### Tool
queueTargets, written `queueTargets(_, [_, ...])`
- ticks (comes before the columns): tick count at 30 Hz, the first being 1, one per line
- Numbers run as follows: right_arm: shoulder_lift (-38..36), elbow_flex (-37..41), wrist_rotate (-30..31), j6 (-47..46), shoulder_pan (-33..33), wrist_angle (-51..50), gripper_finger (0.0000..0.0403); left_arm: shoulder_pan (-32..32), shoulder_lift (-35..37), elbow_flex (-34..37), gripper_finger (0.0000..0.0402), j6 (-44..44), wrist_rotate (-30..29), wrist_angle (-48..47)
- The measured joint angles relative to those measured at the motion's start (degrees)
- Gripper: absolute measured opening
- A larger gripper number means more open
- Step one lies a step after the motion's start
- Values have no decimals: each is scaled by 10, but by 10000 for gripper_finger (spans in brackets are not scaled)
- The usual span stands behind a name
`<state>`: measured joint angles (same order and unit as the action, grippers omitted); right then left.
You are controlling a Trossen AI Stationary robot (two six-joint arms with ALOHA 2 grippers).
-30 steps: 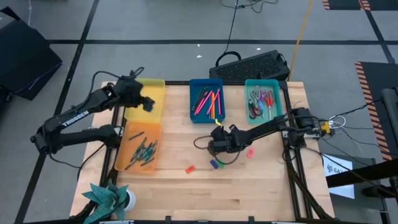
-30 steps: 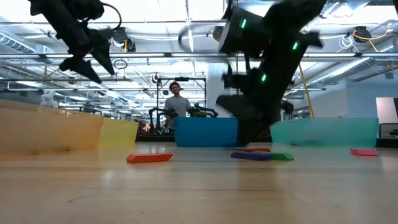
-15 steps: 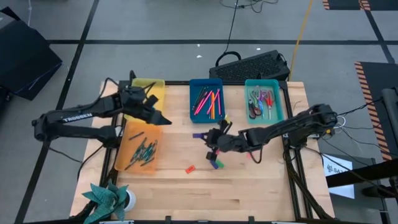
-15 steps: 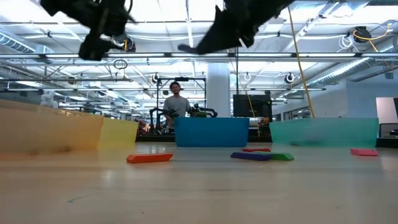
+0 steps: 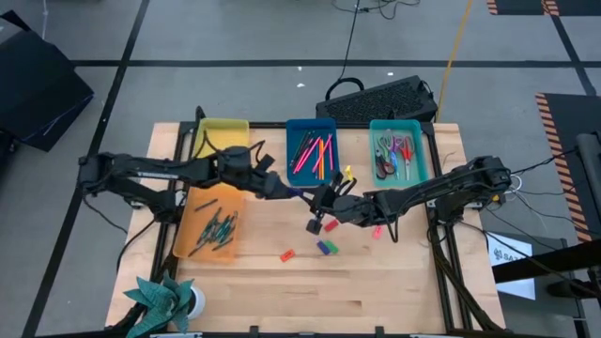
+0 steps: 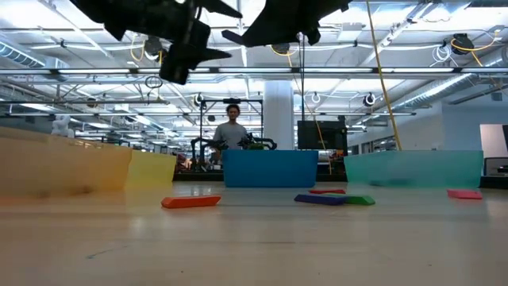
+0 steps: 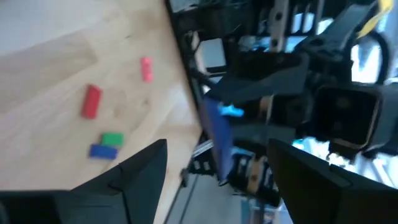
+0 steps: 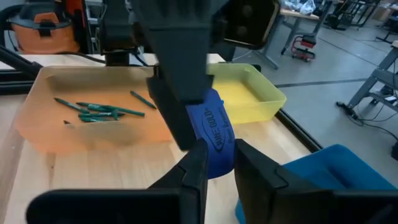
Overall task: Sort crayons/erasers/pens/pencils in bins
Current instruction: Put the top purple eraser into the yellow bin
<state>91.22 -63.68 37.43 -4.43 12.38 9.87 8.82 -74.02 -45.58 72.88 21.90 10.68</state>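
We hold a blue eraser (image 8: 211,140) clamped between the fingers of our right gripper (image 5: 319,200), raised above the table (image 5: 272,300) just left of the frame's centre in the high view. Our left gripper (image 5: 279,189) reaches in from the left with its fingers spread, its tips just beside the eraser; we judge this a hand-over in mid-air, so the left arm can carry the block to the far-left bins that the right arm cannot comfortably reach.

The yellow bin (image 5: 223,141) at upper left appears empty, which suggests it is meant for erasers. Below it, the orange bin (image 5: 208,225) holds a cluster of dark green sticks. The blue bin (image 5: 311,150) at upper centre holds pink and orange sticks, and the teal bin (image 5: 399,150) to its right holds scissors with handles of mixed colours.

Loose erasers lie on the wood below centre: a red one (image 5: 287,254), a purple and green pair (image 5: 326,247), another red one (image 5: 331,225) and a pink one (image 5: 377,230).
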Motion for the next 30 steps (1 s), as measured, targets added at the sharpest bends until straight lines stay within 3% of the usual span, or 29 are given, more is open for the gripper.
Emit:
queueTargets(3, [0,0,0,6,0,-1,57,0,-19,0,269,16,-10,41])
queueTargets(6, [0,0,0,6,1,-1,57,0,-27,0,235,24,-24,40])
queueTargets(16, [0,0,0,31,1,-3,61,-7,-28,0,21,3,-58,40])
queueTargets(20, [0,0,-1,36,5,-6,91,-6,-28,0,25,-15,-64,40])
queueTargets(25, [0,-1,-6,31,18,-12,162,14,-14,1,17,-43,-60,19])
queueTargets(30, [-3,-1,-31,-6,46,-89,224,70,33,1,17,-99,-91,-132])
